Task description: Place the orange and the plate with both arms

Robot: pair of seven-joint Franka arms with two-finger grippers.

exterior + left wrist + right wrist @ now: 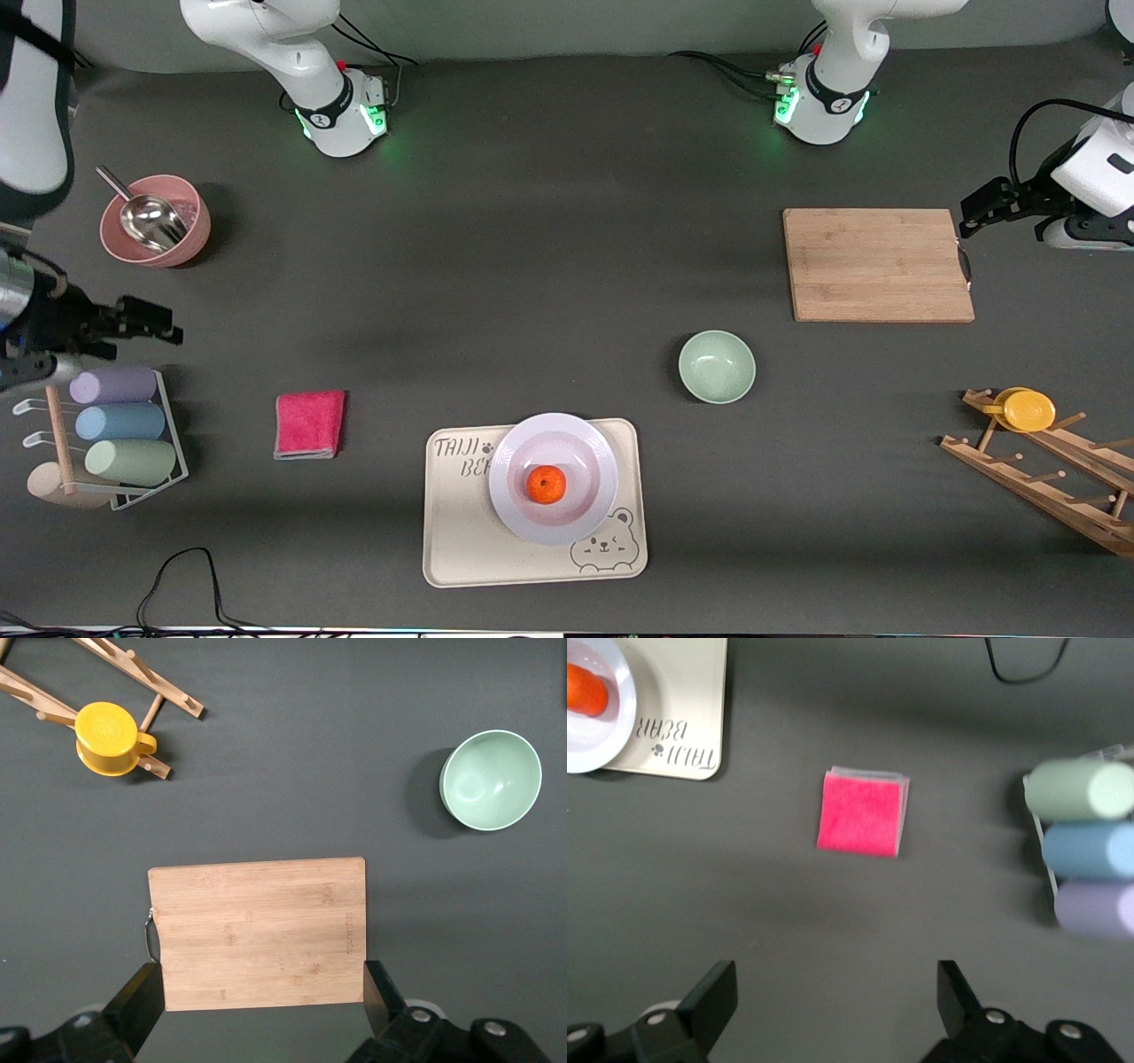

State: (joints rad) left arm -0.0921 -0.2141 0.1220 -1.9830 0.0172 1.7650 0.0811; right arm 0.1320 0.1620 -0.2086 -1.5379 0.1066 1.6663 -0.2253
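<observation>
The orange [547, 484] sat in the plate [585, 443] on the tray [461, 540], near the table's front-camera edge. Left gripper [974, 213] hung wide open and empty over the cutting board [877, 264]; right gripper [159, 323], also wide open and empty, waited at the right arm's end.

Even overhead light, soft shadows, right wrist view slightly blurred

The orange [547, 485] sits on the plate [592, 461] on the tray [461, 540].
</observation>
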